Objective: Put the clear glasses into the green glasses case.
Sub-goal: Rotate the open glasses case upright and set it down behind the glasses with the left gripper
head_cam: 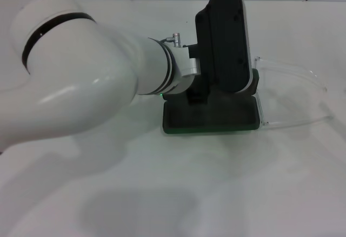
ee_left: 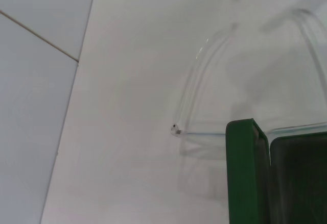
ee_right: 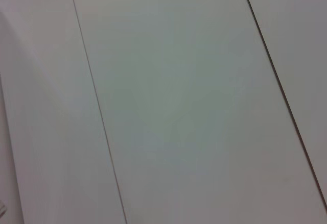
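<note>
No legible text or markings anywhere.

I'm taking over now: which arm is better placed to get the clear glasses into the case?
The left, probably. Its gripper is already over the green glasses case, and the clear glasses lie right beside the case. The right arm appears in no view; its wrist camera shows only blank panels.

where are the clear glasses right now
In the head view the clear glasses lie on the white table, right of the green glasses case and against its right end.
</note>
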Motion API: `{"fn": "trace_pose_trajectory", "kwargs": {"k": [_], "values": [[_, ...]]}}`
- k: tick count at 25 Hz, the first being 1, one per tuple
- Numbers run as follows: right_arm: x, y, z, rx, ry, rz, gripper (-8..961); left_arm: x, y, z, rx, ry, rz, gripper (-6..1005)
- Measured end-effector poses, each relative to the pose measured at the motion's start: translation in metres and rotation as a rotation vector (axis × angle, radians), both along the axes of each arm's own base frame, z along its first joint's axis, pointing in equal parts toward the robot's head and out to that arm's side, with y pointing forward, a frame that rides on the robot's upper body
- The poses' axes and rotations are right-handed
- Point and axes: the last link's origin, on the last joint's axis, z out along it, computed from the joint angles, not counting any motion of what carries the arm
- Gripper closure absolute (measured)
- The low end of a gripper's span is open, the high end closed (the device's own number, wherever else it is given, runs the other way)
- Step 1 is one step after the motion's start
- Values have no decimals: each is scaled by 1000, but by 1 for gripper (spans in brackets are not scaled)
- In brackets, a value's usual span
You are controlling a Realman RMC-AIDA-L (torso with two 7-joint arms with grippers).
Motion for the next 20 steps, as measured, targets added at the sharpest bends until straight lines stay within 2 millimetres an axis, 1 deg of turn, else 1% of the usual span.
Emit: {"fn": "trace_pose_trajectory", "kwargs": {"k": [12,15,20], "values": [[0,0,0,0,1,0,196,-1,4,-2,16,-31,-15,830],[0,0,0,0,1,1,196,-3,6,-3,19,-29,-18,831],[0,-1,0,0,2,1,196,-6,1,-9,-1,-9,-31,822]]}}
